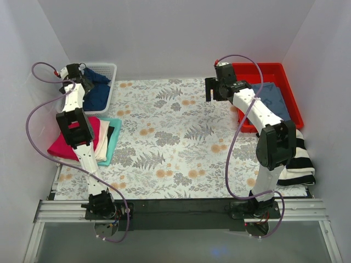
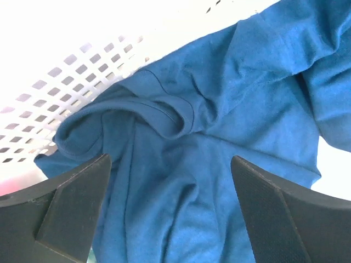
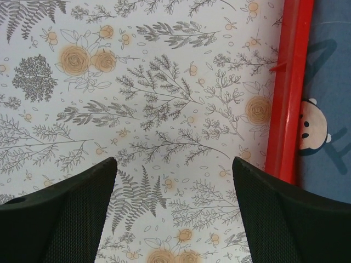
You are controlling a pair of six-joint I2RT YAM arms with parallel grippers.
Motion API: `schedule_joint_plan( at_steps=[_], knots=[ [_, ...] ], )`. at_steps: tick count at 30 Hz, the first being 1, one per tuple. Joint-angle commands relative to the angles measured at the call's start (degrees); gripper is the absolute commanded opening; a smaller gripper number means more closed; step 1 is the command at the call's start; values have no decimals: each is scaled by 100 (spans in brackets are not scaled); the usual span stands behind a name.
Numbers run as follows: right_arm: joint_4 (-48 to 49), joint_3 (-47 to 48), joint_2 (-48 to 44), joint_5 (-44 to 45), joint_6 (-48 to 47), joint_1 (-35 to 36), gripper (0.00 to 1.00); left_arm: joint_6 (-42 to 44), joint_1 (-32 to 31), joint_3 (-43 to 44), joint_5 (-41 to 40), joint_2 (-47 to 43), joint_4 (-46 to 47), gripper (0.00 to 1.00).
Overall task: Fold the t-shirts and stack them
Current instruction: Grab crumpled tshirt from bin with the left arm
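A metal rail (image 1: pixel 175 211) is running along the near edge of the floral cloth (image 1: pixel 175 142) and carrying both arm bases. Off the cloth's near right corner, a black-and-white striped garment (image 1: pixel 299 161) is lying bunched, partly behind the right arm. On the cloth's left edge, folded tees are sitting in a stack. A red-pink t-shirt (image 1: pixel 57 143) is lying on top, with a cream t-shirt (image 1: pixel 103 143) and a teal t-shirt (image 1: pixel 113 143) peeking out beneath it, and the left arm is crossing over them.

The cloth itself is lying flat across the middle of the table, pale with grey ferns and orange blossoms.

At its far left corner a white basket (image 1: pixel 107 68) is holding a crumpled blue t-shirt (image 2: pixel 219 109). The left gripper (image 2: pixel 170 161) is hovering just over that shirt, fingers spread wide and holding nothing.

At the cloth's far right corner a red bin (image 1: pixel 274 70) is holding a slate-blue t-shirt (image 3: pixel 329 66) printed with a cartoon figure. The right gripper (image 3: pixel 174 161) is hanging over the cloth just beside the bin's rim, jaws parted and empty.

Plain white walls (image 1: pixel 175 38) are closing in the cloth on its left, far and right sides.
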Motion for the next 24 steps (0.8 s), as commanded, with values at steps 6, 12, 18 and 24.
schedule_joint_plan(
  at_steps=[6,12,18,24],
  knots=[
    [-12,330,125,-132,118,17,90,148,-30,-60,156,209,106,88],
    [-109,542,248,-149,136,34,89,131,-30,-158,191,385,54,84],
    [-162,638,301,-123,136,34,90,-27,22,183,226,551,-173,28],
    [-188,708,345,-114,153,43,90,-238,146,502,604,412,-228,0]
  ],
)
